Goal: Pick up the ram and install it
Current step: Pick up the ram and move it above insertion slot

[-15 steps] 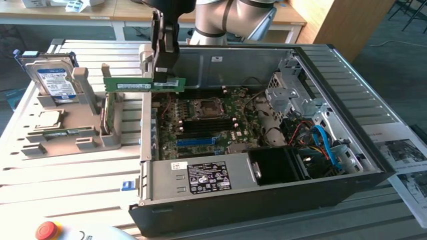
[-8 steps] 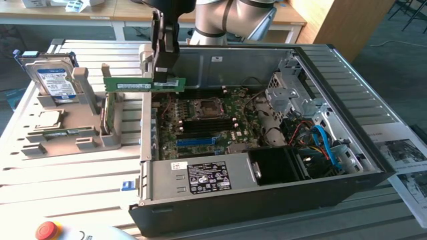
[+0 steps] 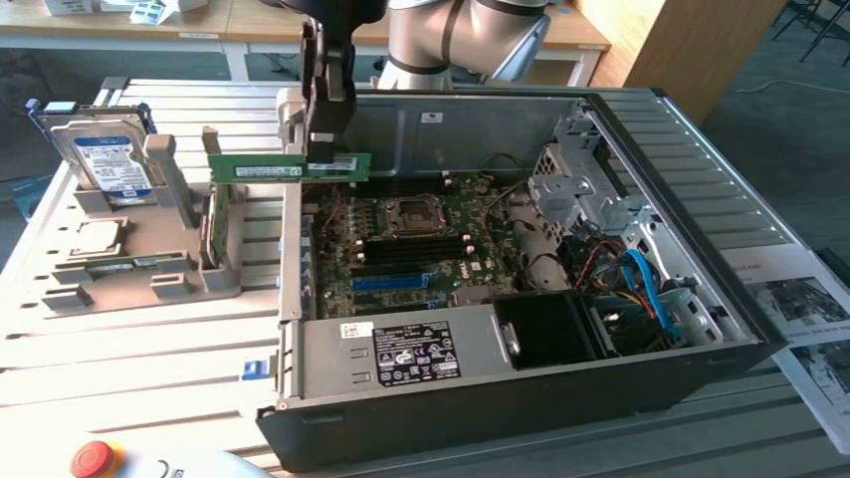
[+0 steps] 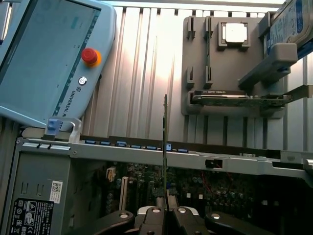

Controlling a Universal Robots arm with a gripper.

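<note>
Slatted table (image 3: 133, 339), hand (image 3: 322, 157) vertical, apparently clamping ram (image 3: 263, 167)

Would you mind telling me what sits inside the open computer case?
A green motherboard with a square socket, a labelled power supply, a black fan duct and blue cables. The board beneath supply and duct is covered.

The counter (image 3: 146, 368) was a pale surface of long ribbed metal slats. An open black computer case (image 3: 531, 408) lay on its side on it, taking up the middle and much of the exterior view's right. Just beside the case, on the exterior view's left, sat a grey moulded holder (image 3: 119, 289). A teach pendant (image 4: 46, 58) with a red stop button (image 4: 90, 55) lay near one end of the case. Printed sheets (image 3: 813, 309) lay at the exterior view's right edge, close to the case.
</note>
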